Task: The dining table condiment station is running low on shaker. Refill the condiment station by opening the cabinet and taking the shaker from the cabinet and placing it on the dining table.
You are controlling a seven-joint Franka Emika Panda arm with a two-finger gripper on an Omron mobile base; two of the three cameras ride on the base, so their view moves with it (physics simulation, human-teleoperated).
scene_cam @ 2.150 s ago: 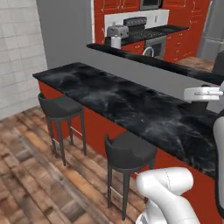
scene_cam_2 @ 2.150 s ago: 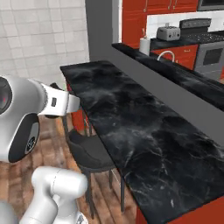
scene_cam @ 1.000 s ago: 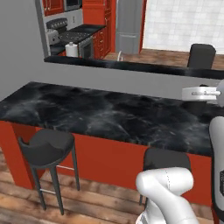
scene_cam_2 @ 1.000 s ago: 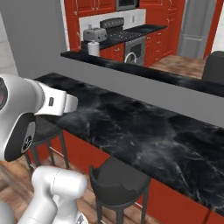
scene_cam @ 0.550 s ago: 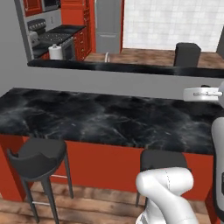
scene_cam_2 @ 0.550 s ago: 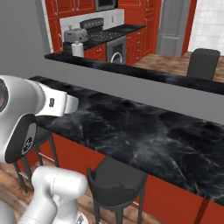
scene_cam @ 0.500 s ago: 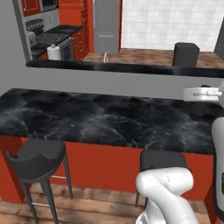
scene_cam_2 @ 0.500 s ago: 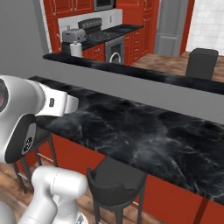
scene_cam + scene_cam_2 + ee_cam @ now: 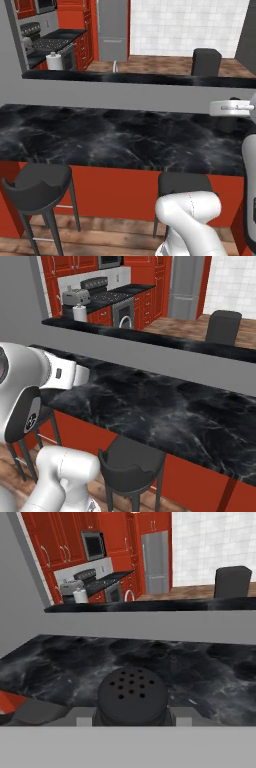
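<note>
- The jaws are closed on the shaker: in the hand view its dark perforated cap sits at the bottom between the gripper parts, held above the dining table.
- The dining table is a long counter with a black, white-veined marble top and a red front, with black round stools tucked against it. Behind it rises a grey half-wall capped by a second dark ledge.
- Beyond lie a wooden floor, a white tiled wall, a tall grey refrigerator, a stove, and red cabinets with silver bar handles.
- The arm rises from the lower right of the left base view, its white link bent over a stool; the hand reaches out level above the tabletop's right end.
- The right base view shows the white forearm stretched over the table's near edge.
- A toaster and paper roll show in the right base view; a dark chair stands beyond the ledge.
</note>
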